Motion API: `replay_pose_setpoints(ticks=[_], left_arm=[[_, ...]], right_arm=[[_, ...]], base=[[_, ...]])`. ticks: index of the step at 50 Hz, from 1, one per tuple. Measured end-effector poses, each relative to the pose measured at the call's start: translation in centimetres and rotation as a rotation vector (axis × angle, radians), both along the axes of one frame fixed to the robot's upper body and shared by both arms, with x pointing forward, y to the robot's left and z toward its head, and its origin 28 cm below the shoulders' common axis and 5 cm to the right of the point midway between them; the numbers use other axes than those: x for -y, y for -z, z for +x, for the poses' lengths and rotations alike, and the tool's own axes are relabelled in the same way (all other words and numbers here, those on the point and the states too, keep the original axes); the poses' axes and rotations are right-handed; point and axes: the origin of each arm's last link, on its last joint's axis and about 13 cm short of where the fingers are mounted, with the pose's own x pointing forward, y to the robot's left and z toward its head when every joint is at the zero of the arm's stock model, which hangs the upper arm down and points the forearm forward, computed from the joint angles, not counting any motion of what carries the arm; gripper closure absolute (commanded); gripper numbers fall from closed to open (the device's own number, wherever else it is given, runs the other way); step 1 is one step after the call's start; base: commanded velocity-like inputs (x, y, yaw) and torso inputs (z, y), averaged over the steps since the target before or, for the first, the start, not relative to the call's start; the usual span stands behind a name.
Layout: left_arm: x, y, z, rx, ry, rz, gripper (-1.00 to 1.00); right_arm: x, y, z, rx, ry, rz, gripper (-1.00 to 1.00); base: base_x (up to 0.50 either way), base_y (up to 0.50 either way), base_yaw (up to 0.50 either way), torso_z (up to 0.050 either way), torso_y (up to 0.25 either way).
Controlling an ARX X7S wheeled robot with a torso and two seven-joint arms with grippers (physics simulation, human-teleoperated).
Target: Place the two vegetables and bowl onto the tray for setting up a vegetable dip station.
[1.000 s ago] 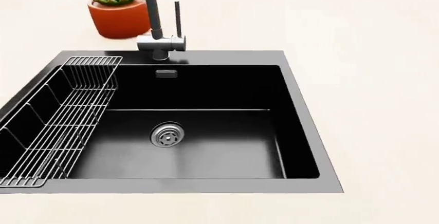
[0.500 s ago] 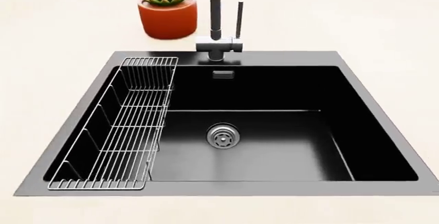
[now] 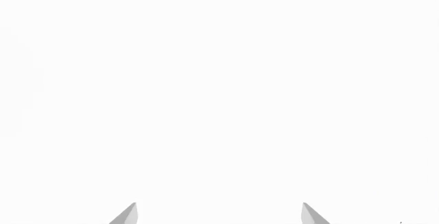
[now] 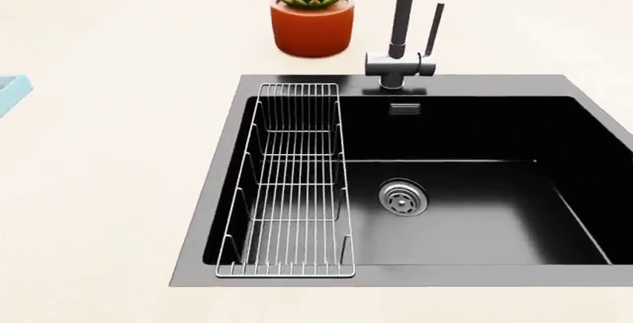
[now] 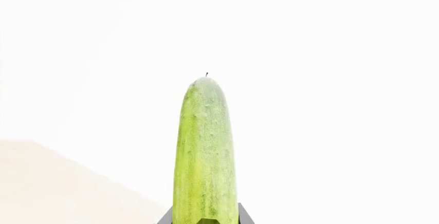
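A light green cucumber [image 5: 203, 152] stands lengthwise in the right wrist view, and my right gripper [image 5: 204, 219] is shut on its near end, the dark fingers pressing both sides. In the left wrist view my left gripper [image 3: 219, 215] is open, its two pale fingertips [image 3: 129, 215] wide apart with only blank white between them. A light blue corner of the tray [image 4: 10, 90] shows at the far left edge of the head view. The carrot and the bowl are out of view. Neither arm shows in the head view.
A black sink [image 4: 475, 190] fills the centre and right of the head view, with a wire rack [image 4: 292, 182] along its left side and a drain [image 4: 402, 197] in its floor. Behind it stand a dark faucet [image 4: 401, 34] and a terracotta plant pot [image 4: 313, 15].
The head view has swung to the left: sink, faucet and plant pot have slid rightward in the picture, and the tray's blue corner has come into view at the left edge.
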Motion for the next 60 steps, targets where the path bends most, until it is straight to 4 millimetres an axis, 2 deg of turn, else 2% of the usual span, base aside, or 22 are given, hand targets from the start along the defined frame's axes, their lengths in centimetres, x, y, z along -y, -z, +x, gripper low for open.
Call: replay_pose_setpoints(ticks=[25, 60], left_arm=[[-0.03, -0.06, -0.07, 0.002, 0.0, -0.002, -1.0], [-0.06, -0.1, -0.12, 0.007, 0.001, -0.003, -1.0]], right_arm=[[-0.09, 0.05, 0.02, -0.012, -0.004, 0.0, 1.0], [-0.25, 0.09, -0.07, -0.014, -0.04, -0.007, 1.0]], base=[[-0.07, 0.5, 0.0, 0.0, 0.001], [0.13, 0.5, 0.0, 0.0, 0.0]])
